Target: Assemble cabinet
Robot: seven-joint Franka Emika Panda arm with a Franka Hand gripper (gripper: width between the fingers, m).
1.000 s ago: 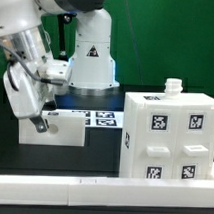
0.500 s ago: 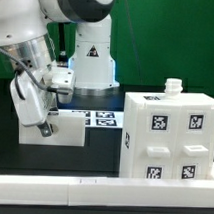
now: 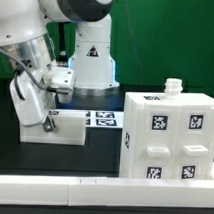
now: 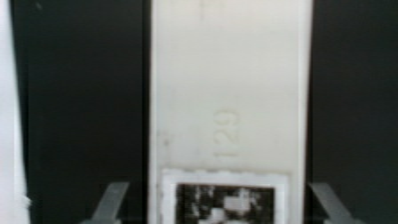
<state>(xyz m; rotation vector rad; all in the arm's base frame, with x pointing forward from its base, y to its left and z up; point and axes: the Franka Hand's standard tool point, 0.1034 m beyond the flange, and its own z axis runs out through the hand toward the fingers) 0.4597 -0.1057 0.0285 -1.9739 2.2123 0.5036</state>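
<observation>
Black counter (image 3: 104, 145) is carrying a flat white plastic tagged panel (image 4: 222, 90), lying apart from the boxy white cabinet body (image 3: 169, 137). End effector (image 4: 221, 203) is straddling the panel's long edges (contact unclear). Panel is looking light, stiff, slick; pinching across its narrow width is seeming safest.

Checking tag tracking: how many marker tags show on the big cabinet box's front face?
4 tags: upper-left, upper-right, lower-left, lower-right in the exterior view. Another sits on top; other sides are hidden.
</observation>
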